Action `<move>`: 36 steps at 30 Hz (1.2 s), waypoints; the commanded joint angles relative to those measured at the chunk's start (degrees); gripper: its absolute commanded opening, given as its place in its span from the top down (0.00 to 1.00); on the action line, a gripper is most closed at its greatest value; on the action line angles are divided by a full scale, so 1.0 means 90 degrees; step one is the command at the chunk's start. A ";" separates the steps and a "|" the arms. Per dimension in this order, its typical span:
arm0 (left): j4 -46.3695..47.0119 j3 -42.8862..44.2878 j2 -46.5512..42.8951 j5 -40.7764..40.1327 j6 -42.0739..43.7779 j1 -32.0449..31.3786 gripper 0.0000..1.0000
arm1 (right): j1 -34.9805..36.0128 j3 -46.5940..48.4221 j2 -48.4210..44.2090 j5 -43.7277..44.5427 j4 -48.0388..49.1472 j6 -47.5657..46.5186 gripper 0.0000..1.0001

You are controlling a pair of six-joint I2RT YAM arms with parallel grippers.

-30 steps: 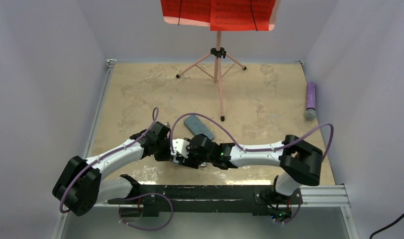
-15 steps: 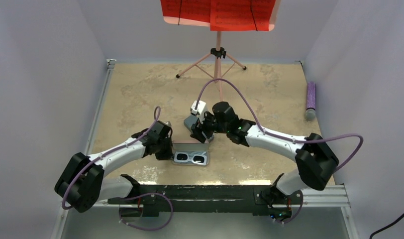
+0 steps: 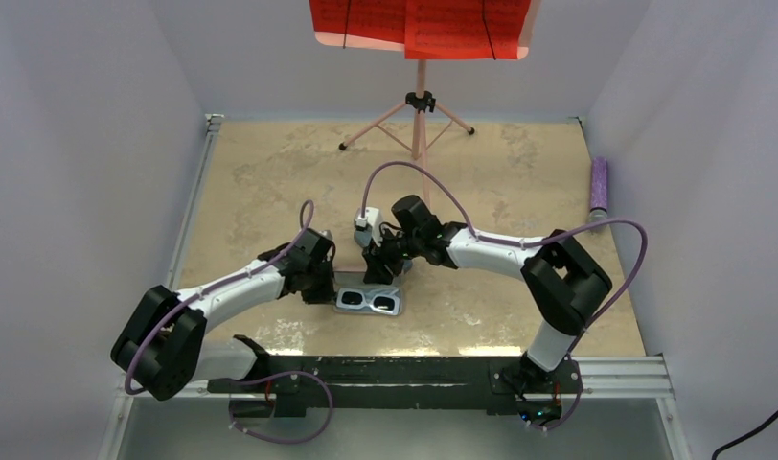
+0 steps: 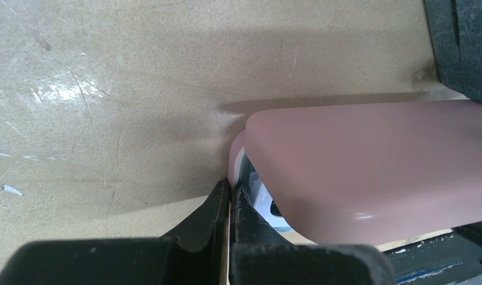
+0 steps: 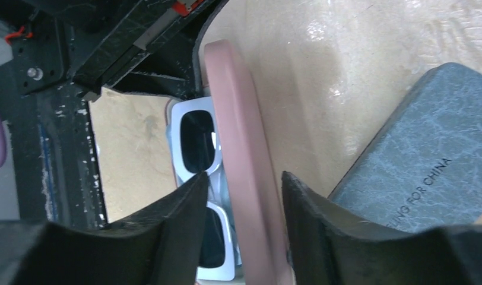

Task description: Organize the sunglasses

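Currently white sunglasses (image 3: 369,303) are seen lying in open pink case (image 4: 369,160), near centre of table (image 3: 519,192). Judged light, stiff, scratch-prone: best taken by frame, not lenses. Case rim is pinched tight by left gripper (image 4: 230,193). Lid (image 5: 232,119) is straddled by right gripper (image 5: 241,190), jaws apart, now brought nearer from grey-blue case (image 5: 417,154).

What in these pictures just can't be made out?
- Grey-blue case: top view, mostly under the right arm; right wrist view, cut by the edge.
- White sunglasses: left wrist view, nearly all beneath the pink lid.
- Left gripper: shut, but what it pinches is unclear.
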 commanded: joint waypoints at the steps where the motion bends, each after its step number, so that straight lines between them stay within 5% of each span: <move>1: 0.0093 0.0291 0.0066 -0.0315 -0.0073 -0.0016 1.00 | -0.0045 0.0108 -0.0062 -0.0702 0.0039 -0.0027 0.52; 9: 0.0000 0.0485 0.0028 -0.0322 -0.0564 -0.0016 1.00 | 0.0122 -0.0620 -0.0496 0.0198 0.0763 0.0144 0.78; 16: -0.0727 0.0841 -0.0464 -0.1208 -0.1271 -0.0016 0.85 | 0.0539 -0.0669 -0.0713 0.1484 0.0628 -0.0054 0.83; 24: -0.0733 0.0773 -0.0860 -0.1119 -0.1329 -0.0016 0.74 | 0.1036 -0.0482 -0.0778 0.2867 0.0276 -0.0195 0.86; 32: -0.0552 -0.0056 -0.1786 -0.0128 -0.1370 -0.0017 0.74 | 0.1255 -0.0409 -0.0931 0.3436 0.0116 -0.0092 0.86; 36: -0.0074 -0.0833 -0.2189 0.0644 -0.1571 -0.0018 0.84 | 0.1348 -0.0388 -0.0884 0.3641 0.0115 0.0034 0.85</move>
